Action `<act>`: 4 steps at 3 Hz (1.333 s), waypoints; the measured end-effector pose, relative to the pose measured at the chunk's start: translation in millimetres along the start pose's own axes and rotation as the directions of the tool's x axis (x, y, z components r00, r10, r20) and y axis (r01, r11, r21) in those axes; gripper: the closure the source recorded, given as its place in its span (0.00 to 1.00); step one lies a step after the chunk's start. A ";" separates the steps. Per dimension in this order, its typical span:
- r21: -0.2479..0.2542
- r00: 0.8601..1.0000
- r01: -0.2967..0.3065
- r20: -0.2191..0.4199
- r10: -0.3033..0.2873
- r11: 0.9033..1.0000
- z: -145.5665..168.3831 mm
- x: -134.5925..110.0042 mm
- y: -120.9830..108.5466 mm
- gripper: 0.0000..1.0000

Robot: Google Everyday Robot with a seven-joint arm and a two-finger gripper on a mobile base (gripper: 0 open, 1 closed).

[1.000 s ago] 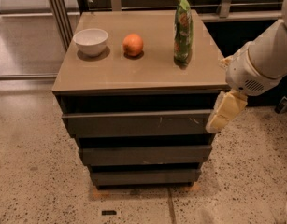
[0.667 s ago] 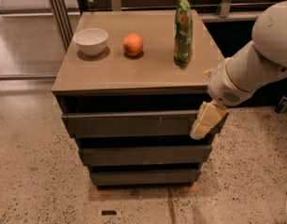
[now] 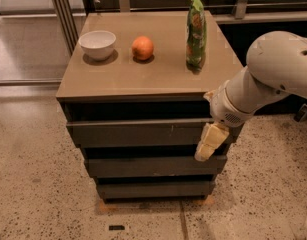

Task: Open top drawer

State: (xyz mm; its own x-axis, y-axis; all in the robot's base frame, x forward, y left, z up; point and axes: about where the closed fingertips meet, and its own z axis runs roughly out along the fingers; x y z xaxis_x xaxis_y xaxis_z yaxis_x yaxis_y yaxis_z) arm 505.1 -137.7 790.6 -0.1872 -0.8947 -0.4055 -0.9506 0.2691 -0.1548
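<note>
The top drawer [image 3: 138, 133] is the widest dark grey front, just under the brown cabinet top, with small pale marks right of centre. It stands slightly out from the cabinet, with a dark gap above it. My gripper [image 3: 207, 144] hangs pale and pointing down in front of the drawer's right end, reaching to the gap above the middle drawer [image 3: 153, 166]. The white arm [image 3: 263, 79] comes in from the right.
On the cabinet top [image 3: 158, 74] stand a white bowl [image 3: 97, 44], an orange [image 3: 142, 48] and an upright green bag [image 3: 196, 30]. The bottom drawer [image 3: 154, 189] sits lowest. Speckled floor surrounds the cabinet; a metal frame post [image 3: 63, 14] stands at back left.
My gripper has moved left and slightly down, from beside the cabinet's right edge to in front of the top drawer's right end. The drawer has not visibly moved.
</note>
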 end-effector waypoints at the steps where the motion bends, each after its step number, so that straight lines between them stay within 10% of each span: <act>1: 0.001 0.999 0.031 -0.029 -0.031 1.000 11.9 13.6 1.2 0.00; 4: -0.051 0.989 0.134 -0.061 -0.137 0.990 67.3 60.6 -2.5 0.00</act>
State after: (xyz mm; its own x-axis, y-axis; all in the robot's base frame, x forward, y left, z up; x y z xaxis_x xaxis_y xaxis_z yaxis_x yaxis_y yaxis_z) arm 512.9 -168.6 705.7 -0.0703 -0.9430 -0.3252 -0.9785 0.1286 -0.1614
